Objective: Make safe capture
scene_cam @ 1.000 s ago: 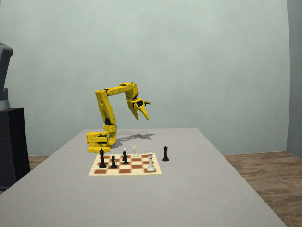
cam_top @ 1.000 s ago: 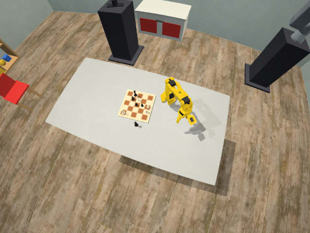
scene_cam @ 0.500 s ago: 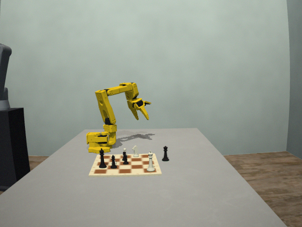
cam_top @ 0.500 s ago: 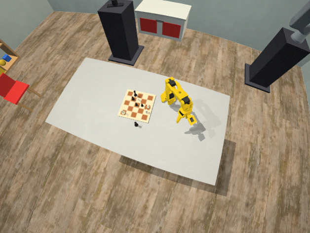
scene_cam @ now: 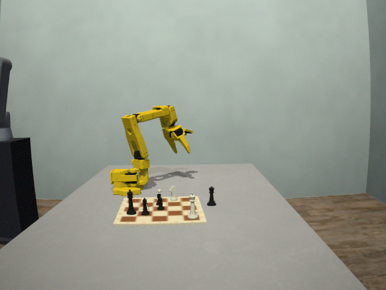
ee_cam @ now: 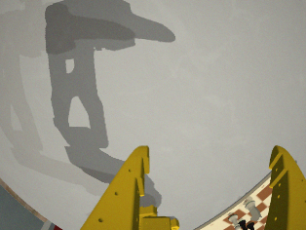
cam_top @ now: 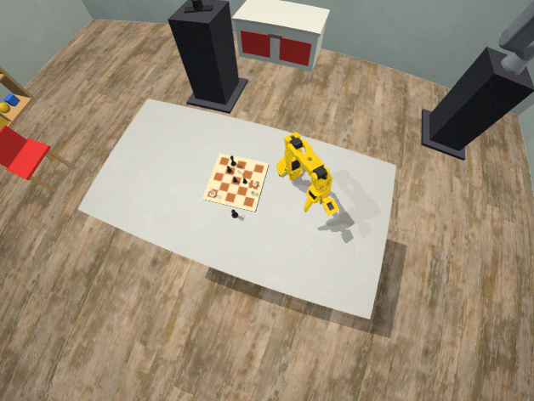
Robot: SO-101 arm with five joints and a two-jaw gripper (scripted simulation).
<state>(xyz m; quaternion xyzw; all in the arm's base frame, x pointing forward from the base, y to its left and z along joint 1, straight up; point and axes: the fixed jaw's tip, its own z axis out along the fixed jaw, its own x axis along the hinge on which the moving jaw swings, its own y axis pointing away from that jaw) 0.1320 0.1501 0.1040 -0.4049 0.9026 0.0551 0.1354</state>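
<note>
The small chessboard (cam_top: 235,183) lies on the grey table and holds several black and white pieces. In the exterior view the board (scene_cam: 159,214) carries a black king (scene_cam: 130,202), black pawns (scene_cam: 144,206), a white knight (scene_cam: 173,193) and a white king (scene_cam: 192,206). One black piece (cam_top: 234,214) stands upright on the table beside the board; it also shows in the exterior view (scene_cam: 211,196). My gripper (scene_cam: 182,149) hangs high above the table, off to the side of the board, open with nothing between the jaws.
The arm's yellow base (cam_top: 290,166) sits on the table next to the board. Two tall black pillars (cam_top: 206,51) (cam_top: 474,103) and a white cabinet (cam_top: 278,34) stand on the floor beyond the table. A red chair (cam_top: 21,155) is at the left.
</note>
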